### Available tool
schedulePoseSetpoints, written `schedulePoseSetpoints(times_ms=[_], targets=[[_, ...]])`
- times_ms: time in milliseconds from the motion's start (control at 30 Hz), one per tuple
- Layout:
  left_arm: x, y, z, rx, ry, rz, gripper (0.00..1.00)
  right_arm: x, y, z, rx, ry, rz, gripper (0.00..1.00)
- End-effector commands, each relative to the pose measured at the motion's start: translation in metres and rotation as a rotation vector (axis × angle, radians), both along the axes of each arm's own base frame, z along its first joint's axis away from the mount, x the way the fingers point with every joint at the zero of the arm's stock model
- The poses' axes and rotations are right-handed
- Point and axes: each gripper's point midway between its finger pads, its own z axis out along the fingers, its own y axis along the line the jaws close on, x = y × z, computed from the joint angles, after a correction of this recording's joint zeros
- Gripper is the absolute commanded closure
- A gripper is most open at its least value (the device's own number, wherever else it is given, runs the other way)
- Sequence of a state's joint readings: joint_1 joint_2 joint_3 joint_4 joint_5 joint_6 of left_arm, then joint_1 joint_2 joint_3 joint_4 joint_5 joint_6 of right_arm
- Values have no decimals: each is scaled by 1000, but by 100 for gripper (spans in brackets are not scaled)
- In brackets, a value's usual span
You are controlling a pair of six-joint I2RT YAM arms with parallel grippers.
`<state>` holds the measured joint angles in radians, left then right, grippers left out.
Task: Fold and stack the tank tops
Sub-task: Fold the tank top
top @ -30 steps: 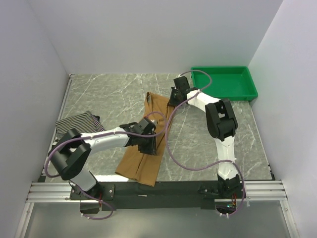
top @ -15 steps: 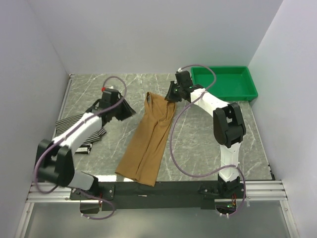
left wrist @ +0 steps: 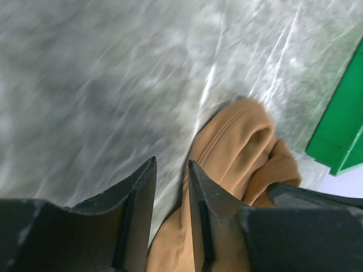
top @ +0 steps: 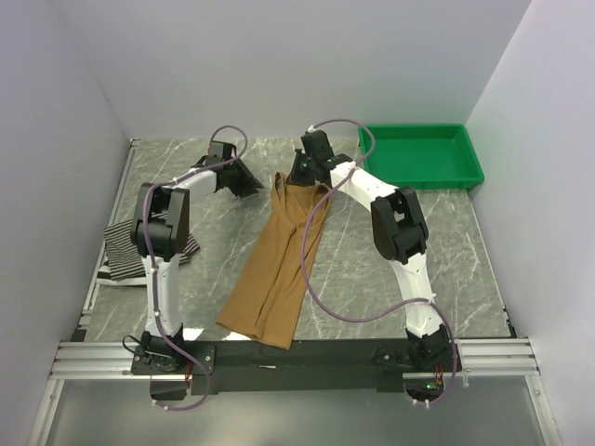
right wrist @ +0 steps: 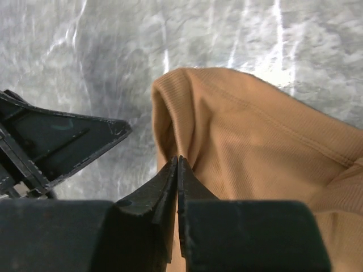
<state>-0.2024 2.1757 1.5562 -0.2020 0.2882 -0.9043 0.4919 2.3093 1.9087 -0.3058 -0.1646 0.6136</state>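
Item one: tan tank top [top: 274,269], lying lengthwise mid-table. At its 9 o'clock you have a striped tank top [top: 119,253]. At the tan top's far end, your right gripper [right wrist: 177,160] is closed just above the strap edge. Your left gripper [left wrist: 171,164] is parted and empty, just beside that end at 9 o'clock.

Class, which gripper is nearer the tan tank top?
Right. The right gripper is at the tan tank top's far edge; the left gripper is close beside it, leftward.

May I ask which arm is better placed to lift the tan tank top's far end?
Right, probably: the right gripper sits closed at the far edge of the tan tank top; the left gripper hovers open alongside.
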Motion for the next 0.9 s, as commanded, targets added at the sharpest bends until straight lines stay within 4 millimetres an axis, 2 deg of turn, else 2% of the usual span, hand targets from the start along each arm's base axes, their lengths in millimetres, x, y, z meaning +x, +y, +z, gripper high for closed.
schedulePoseSetpoints(times_ms=[0,67,167,200,233,300,333,533,733,867], targets=[[21,-19,13,-64,-63,-62,64,26,-4,18,77,-43,-99,94],[25,-23,11,-84,-69,-71,64,27,-4,18,97,-51,-115,94],[29,-31,4,-108,-68,-94,64,32,-5,6,133,-22,-132,94],[32,-36,6,-116,-80,-104,64,38,0,15,160,-23,-129,94],[34,-39,1,-122,-76,-114,63,39,-1,-3,150,14,-134,95],[37,-47,3,-147,-79,-137,64,44,4,-2,184,26,-129,96],[38,-49,0,-149,-74,-144,64,45,5,-12,182,41,-131,97],[42,-66,4,-177,-87,-175,64,50,8,-29,228,84,-135,99],[43,-79,15,-199,-125,-221,64,52,25,-31,368,115,-72,99],[42,-80,16,-159,-138,-222,64,55,27,-31,475,138,-75,97]])
